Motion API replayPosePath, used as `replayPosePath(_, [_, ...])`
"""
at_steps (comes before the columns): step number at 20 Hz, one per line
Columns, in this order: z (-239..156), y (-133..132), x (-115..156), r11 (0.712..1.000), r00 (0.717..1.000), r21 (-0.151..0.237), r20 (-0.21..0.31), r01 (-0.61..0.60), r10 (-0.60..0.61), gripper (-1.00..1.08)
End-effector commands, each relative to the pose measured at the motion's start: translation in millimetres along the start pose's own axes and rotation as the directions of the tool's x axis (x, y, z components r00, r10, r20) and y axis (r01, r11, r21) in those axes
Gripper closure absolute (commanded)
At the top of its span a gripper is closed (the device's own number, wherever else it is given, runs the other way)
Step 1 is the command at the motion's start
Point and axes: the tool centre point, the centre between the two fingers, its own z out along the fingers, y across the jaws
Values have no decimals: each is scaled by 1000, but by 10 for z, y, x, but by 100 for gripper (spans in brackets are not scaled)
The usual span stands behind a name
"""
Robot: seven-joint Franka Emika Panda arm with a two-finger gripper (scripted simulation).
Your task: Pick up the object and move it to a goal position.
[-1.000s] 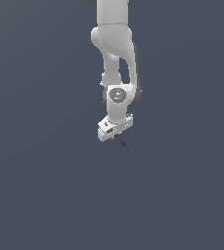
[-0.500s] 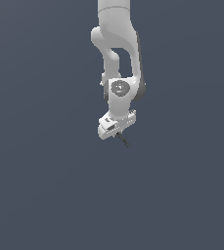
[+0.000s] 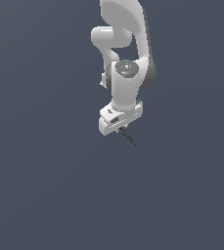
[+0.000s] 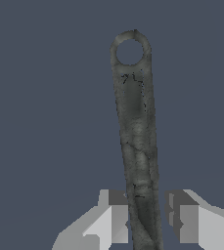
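Observation:
The object (image 3: 130,137) is a thin dark grey-black stick that juts out below my white gripper (image 3: 123,129) in the exterior view, slanting down toward the exterior view's right. In the wrist view the object (image 4: 137,132) runs lengthwise between my two fingers (image 4: 114,217) and ends in a small ring (image 4: 129,51) at its far end. My gripper (image 4: 145,217) is shut on the stick's near end. The stick hangs free with nothing under it in sight. No goal marker shows in either view.
A plain dark grey-blue background (image 3: 45,185) fills both views. The white arm (image 3: 125,58) rises above the gripper to the top edge of the exterior view. No other objects show.
The gripper, with the stick in it, has risen a little and shifted slightly toward the exterior view's right. The grip on the stick looks unchanged.

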Motion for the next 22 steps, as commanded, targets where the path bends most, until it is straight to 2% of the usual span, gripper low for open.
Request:
replayPosePath(1, [-246,18,95,1000,1000,0,0,0,0,108])
replayPosePath(13, [-1350,137,560,1000,1000,0,1,-2,2,108])
replayPosePath(22, [-1919,212,822,1000,1000,0,1,-3,3,108])
